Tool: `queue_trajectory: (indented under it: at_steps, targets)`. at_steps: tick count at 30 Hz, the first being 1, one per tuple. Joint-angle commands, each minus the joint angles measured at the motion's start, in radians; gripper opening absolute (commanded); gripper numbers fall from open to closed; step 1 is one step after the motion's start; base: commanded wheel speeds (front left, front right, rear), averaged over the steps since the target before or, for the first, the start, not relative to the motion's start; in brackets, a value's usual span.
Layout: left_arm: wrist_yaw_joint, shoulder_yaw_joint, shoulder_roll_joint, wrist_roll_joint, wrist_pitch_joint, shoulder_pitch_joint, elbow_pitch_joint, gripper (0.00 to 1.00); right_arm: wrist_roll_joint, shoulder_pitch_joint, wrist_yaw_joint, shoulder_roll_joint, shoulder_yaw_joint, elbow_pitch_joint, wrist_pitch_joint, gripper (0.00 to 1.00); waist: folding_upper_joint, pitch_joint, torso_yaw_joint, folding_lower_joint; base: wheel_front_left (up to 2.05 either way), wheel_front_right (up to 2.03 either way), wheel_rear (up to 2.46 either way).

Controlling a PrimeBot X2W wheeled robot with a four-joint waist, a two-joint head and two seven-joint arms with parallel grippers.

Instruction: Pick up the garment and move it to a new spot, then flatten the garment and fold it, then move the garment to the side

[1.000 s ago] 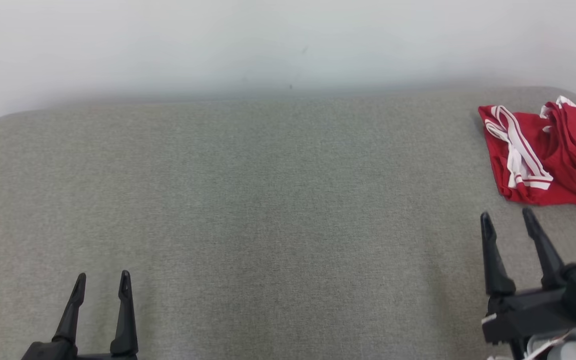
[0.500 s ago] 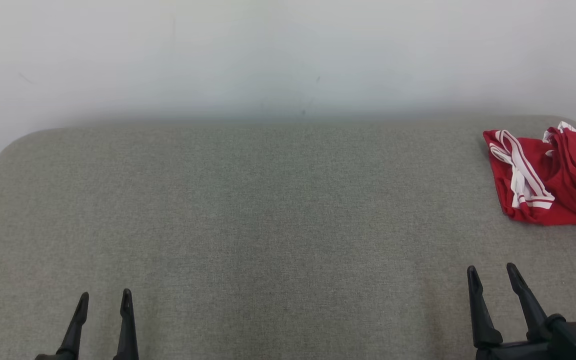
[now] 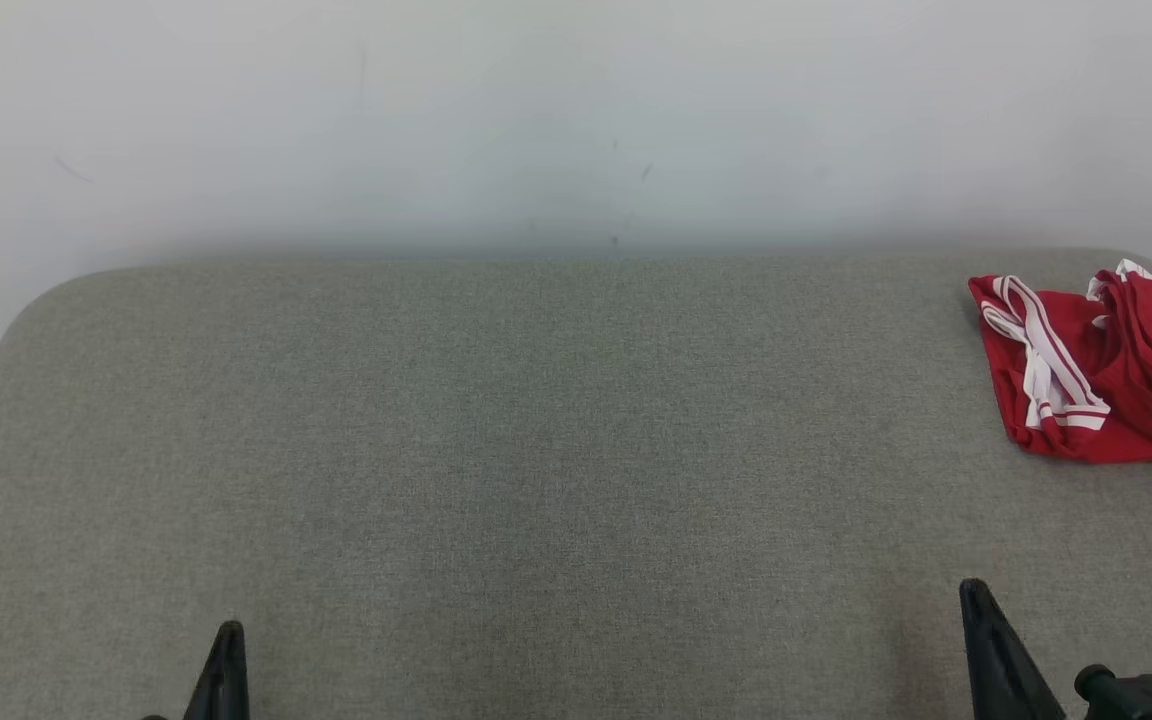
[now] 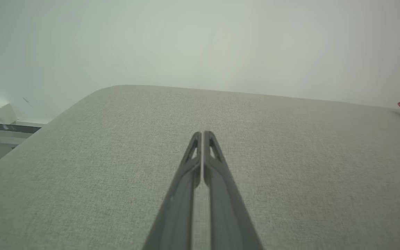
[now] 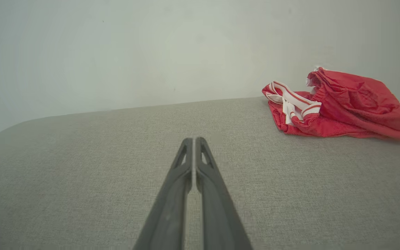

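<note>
Red garment (image 3: 1106, 380) with white trim lies bunched at the far right corner of your grey fabric tabletop (image 3: 536, 450).
Your left end effector (image 4: 202, 133) has its two dark fingers pressed together, tips touching, over the near left part of the tabletop. Your right end effector (image 5: 193, 139) is pressed together the same way by the near right edge. The garment sits well apart from both (nearer the right one). It is crumpled rather than flat, and its white-striped hem is turned toward the tabletop's middle. A pale wall (image 3: 536, 120) stands behind the far edge.
</note>
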Motion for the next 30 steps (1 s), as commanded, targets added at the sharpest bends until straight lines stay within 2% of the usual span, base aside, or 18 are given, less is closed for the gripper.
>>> queue_trajectory:
  at_steps: [1,14,30]
  targets:
    - [0.0,0.006,0.0,-0.023,0.009,-0.008,0.001,0.0,0.024,-0.003,0.0,0.001,-0.001,-0.006,0.004,0.0,0.0,0.0,0.0,0.0,0.0,0.0,0.0]
    - [-0.007,0.021,-0.01,-0.284,0.077,-0.041,0.012,0.0,0.289,-0.043,0.0,0.006,-0.016,0.014,0.061,0.0,0.0,0.001,-0.002,0.0,0.0,0.0,0.0]
    - [-0.013,0.034,-0.02,-0.519,0.137,-0.07,0.021,0.0,0.525,-0.077,0.0,0.013,-0.031,0.03,0.115,0.0,0.0,0.002,-0.003,0.0,0.0,0.0,0.0]
